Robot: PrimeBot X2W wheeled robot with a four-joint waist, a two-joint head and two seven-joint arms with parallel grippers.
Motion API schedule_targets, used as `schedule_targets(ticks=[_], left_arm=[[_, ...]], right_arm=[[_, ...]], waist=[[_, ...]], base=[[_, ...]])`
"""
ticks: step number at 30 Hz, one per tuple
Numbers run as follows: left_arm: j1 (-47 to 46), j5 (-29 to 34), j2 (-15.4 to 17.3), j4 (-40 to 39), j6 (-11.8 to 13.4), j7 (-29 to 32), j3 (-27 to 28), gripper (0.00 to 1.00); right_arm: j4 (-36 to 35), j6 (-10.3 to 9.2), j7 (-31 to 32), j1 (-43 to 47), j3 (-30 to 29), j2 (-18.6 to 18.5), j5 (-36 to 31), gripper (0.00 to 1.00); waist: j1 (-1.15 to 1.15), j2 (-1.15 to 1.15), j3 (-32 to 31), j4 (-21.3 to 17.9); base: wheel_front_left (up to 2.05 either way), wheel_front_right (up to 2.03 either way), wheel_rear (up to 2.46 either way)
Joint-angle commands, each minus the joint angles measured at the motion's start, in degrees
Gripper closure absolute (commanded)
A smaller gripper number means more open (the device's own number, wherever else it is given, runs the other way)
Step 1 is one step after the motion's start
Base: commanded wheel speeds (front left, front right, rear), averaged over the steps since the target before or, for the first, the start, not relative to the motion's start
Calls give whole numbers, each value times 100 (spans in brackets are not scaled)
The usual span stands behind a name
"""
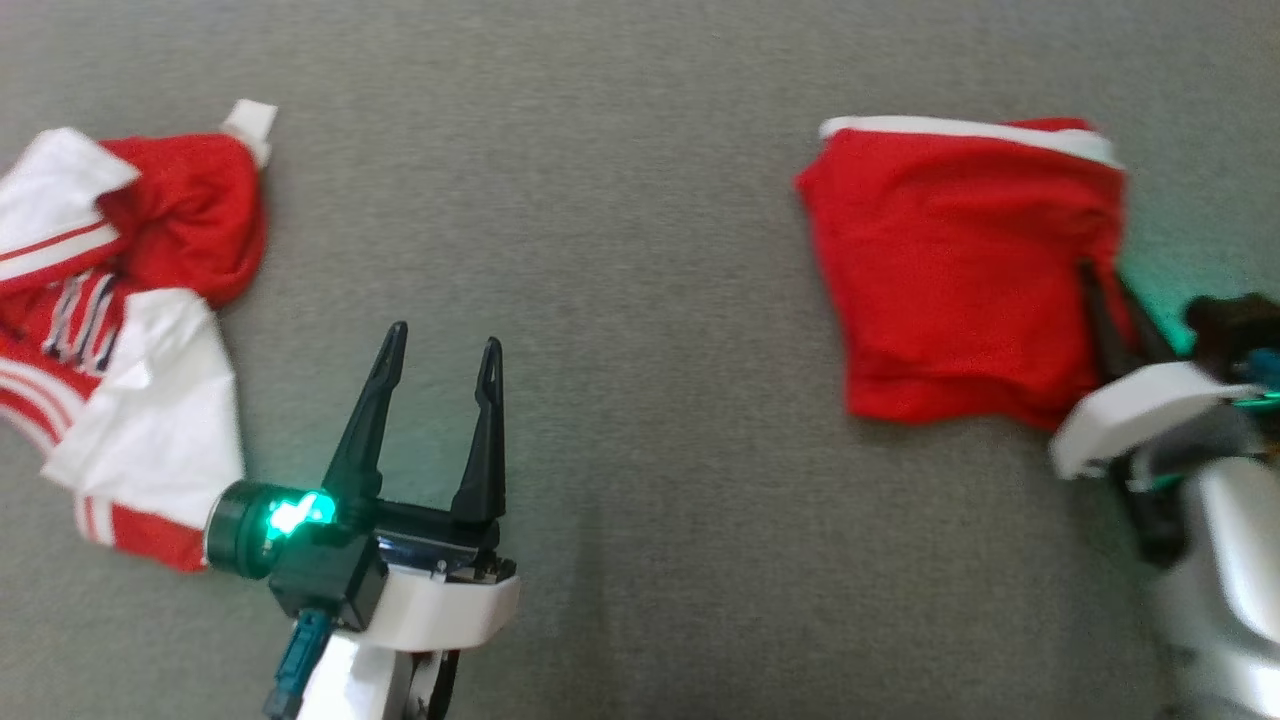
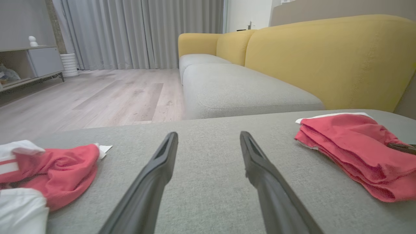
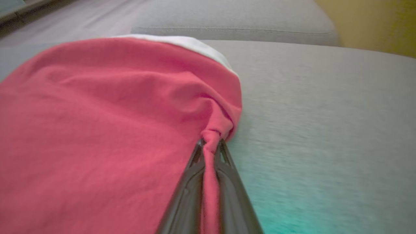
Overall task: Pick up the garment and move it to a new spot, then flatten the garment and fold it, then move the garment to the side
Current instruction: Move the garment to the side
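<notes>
Two claws sit nearest the robot over a grey upholstered cushion (image 1: pixel 640 200). The left claw (image 1: pixel 445 335) hangs above bare fabric with its fingers spread wide and nothing between them. It is roughly midway between the two pieces of clothing and apart from both. The right claw (image 3: pixel 211 143) is pressed together on the folded red garment (image 1: pixel 950 280), pinching a small bunched tuck of cloth at the garment's right edge, about midway along it. The rest of the garment lies flat on the cushion to the left of that claw and beyond it, with a white band along its far edge. On the robot's far left lies a crumpled red-and-white jersey (image 1: pixel 130 330). Beyond the cushion are a yellow sofa back (image 2: pixel 325 58), a pale wood floor (image 2: pixel 97 97) and grey curtains (image 2: pixel 139 32).
</notes>
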Motion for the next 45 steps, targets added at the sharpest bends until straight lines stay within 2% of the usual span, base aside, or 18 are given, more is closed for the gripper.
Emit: schedule_targets(ticks=[1, 8, 13, 17, 22, 32, 33, 34, 35, 39, 40, 42, 43, 44, 45], left_arm=[[-126, -32, 1, -229, -13, -12, 145, 0], [-323, -64, 1, -426, -69, -12, 73, 0], [-518, -92, 1, -370, -162, -12, -35, 0], [-689, -103, 1, -354, -239, -12, -36, 0], [-853, -81, 1, -331, -321, -12, 13, 0], [-928, -21, 1, -386, -446, -12, 81, 0], [-929, -21, 1, -392, -450, -12, 80, 0], [-930, -23, 1, -397, -453, -12, 80, 0], [-931, -26, 1, -400, -455, -12, 82, 0], [-932, -34, 1, -378, -460, -12, 91, 0], [-934, -36, 1, -371, -461, -12, 88, 0], [-940, -45, 1, -360, -456, -12, 82, 0], [-940, -52, 1, -352, -449, -12, 80, 0], [-939, -58, 1, -350, -439, -12, 76, 0], [-934, -66, 1, -351, -429, -12, 68, 0]], right_arm=[[-307, -4, 107, 124, 39, -281, 39, 100], [-1198, -4, 960, 444, -343, -1508, 244, 100], [-1626, -4, 1303, 502, -965, -2104, 400, 100], [-1854, -4, 1482, 421, -1285, -2360, 383, 100], [-2100, -4, 1632, 358, -1499, -2623, -7, 100], [-2460, -4, 1779, 307, -1545, -2748, -447, 100], [-2459, -4, 1781, 311, -1566, -2731, -495, 95], [-2462, -4, 1779, 319, -1578, -2728, -568, 85], [-2470, -4, 1770, 328, -1582, -2722, -645, 80], [-2485, -4, 1709, 323, -1596, -2653, -874, 84], [-2479, -4, 1698, 320, -1605, -2638, -930, 78], [-2456, -4, 1681, 319, -1634, -2592, -1041, 51], [-2448, -4, 1668, 315, -1661, -2552, -1096, 13], [-2446, -4, 1647, 313, -1687, -2514, -1165, 0], [-2442, -4, 1610, 322, -1695, -2482, -1235, 0]], waist=[[0, 0, 115, -165], [0, 0, 524, -646], [0, 0, 848, -836], [0, 0, 1056, -913], [0, 0, 1201, -925], [0, 0, 1296, -890], [0, 0, 1293, -883], [0, 0, 1289, -876], [0, 0, 1284, -872], [0, 0, 1235, -856], [0, 0, 1218, -847], [0, 0, 1167, -824], [0, 0, 1136, -812], [0, 0, 1103, -800], [0, 0, 1063, -786]], base=[[0, 0, 0], [0, 0, 0], [0, 0, 0], [0, 0, 0], [0, 0, 0], [0, 0, 0], [0, 0, 0], [0, 0, 0], [0, 0, 0], [0, 0, 0], [0, 0, 0], [0, 0, 0], [0, 0, 0], [0, 0, 0], [0, 0, 0]])
